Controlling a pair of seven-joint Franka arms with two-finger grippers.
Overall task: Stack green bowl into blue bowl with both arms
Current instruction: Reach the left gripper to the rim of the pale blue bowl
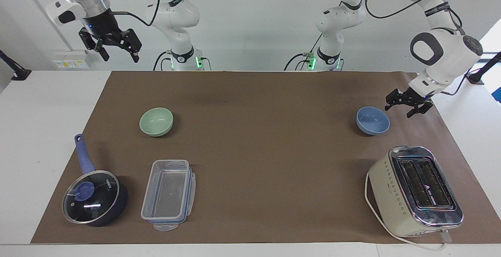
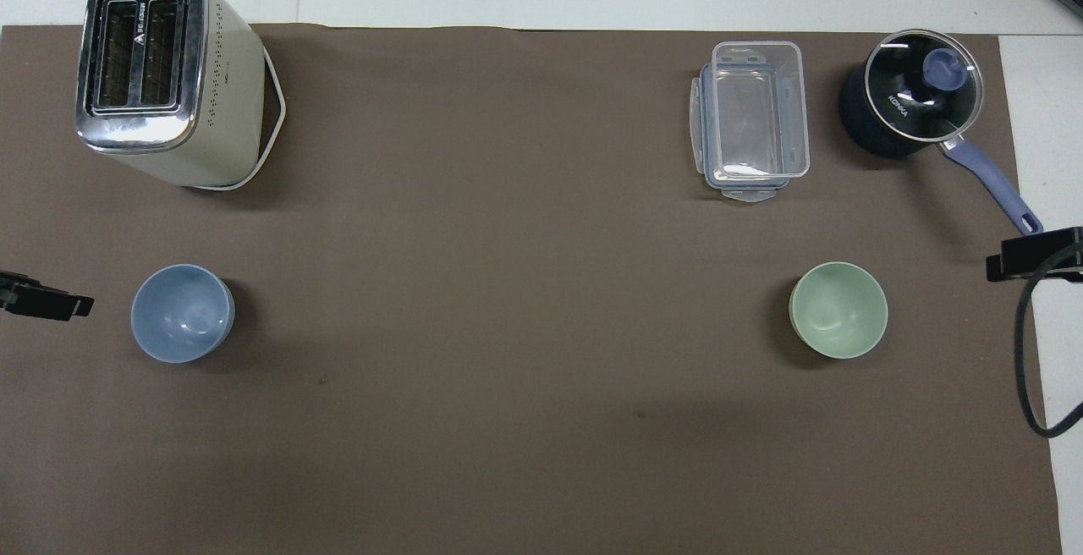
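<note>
Now left pincer (image 1: 407,106) spread — just beside blue bowl (image 1: 372,120), not touching.

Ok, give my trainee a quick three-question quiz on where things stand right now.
1. True or false: the green bowl already sits inside the blue bowl.
2. Which gripper is beside the blue bowl: A) left gripper, B) right gripper?
3. Fill in: the clear box lies between the toaster and the ____.

Key: 1 false, they stand apart at the table's two ends; 2 A, open and empty; 3 saucepan.
</note>
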